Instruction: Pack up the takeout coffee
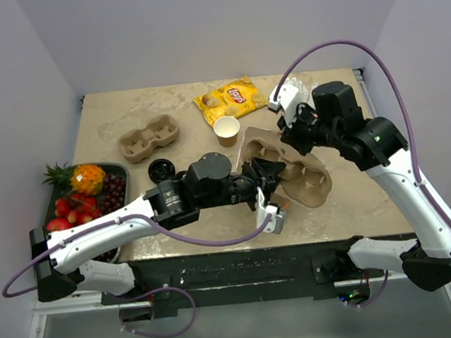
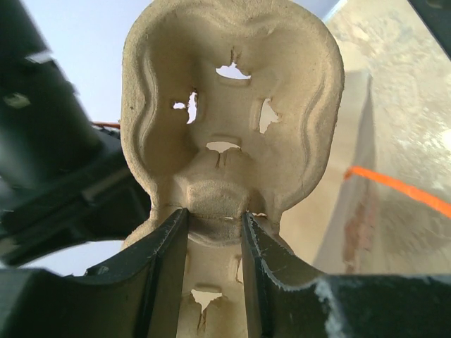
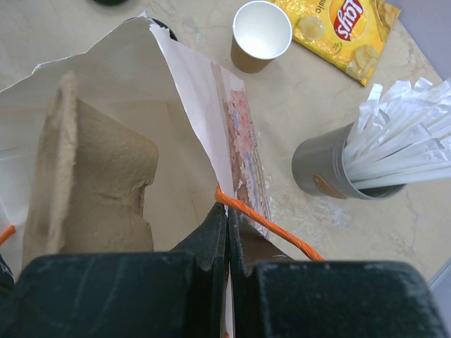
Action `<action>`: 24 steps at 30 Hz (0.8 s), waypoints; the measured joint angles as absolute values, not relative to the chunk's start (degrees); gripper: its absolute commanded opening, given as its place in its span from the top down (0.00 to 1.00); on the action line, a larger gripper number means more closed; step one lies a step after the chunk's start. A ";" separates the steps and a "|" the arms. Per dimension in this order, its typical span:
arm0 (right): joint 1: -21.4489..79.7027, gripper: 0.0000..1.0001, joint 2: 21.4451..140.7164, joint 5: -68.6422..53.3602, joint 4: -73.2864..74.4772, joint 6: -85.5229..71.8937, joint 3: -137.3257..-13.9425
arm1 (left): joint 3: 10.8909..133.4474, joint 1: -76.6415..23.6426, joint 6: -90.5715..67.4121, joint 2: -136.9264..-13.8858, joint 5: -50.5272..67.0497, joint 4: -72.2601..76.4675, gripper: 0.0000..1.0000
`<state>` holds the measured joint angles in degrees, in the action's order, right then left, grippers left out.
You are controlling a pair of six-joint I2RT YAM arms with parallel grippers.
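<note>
The takeout coffee cup point(image 1: 227, 130) point(image 3: 262, 32) stands upright, open and empty, behind the bag. Its black lid point(image 1: 161, 171) lies apart to the left. My left gripper point(image 1: 268, 174) point(image 2: 215, 220) is shut on the middle ridge of a pulp carrier point(image 2: 225, 105) point(image 3: 91, 176). The carrier sits in the mouth of a paper bag point(image 1: 311, 178) point(image 3: 190, 91). My right gripper point(image 1: 289, 140) point(image 3: 227, 211) is shut on the bag's rim beside its orange handle point(image 3: 271, 227), with the mouth spread wide.
A second pulp carrier point(image 1: 150, 138) lies at the back left. A yellow chips packet point(image 1: 229, 100) point(image 3: 345, 28) is behind the cup. A grey cup of wrapped straws point(image 3: 338, 169) stands right of the bag. A fruit tray point(image 1: 117, 171) fills the left edge.
</note>
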<state>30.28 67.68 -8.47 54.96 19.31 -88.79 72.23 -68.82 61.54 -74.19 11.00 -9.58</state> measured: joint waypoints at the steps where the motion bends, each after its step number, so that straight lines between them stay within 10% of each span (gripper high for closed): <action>1: 30.30 1.00 67.44 -8.45 54.98 19.38 -88.79 | 72.58 -68.82 61.28 -74.70 10.57 -10.52 1.00; 24: 30.24 1.00 64.66 -10.07 57.17 22.02 -87.59 | 86.37 -68.84 58.98 -88.38 4.51 -29.41 1.00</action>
<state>30.24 64.66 -10.07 57.17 22.02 -87.59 86.37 -68.84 58.98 -88.38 4.51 -29.41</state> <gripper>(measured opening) 0.009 0.383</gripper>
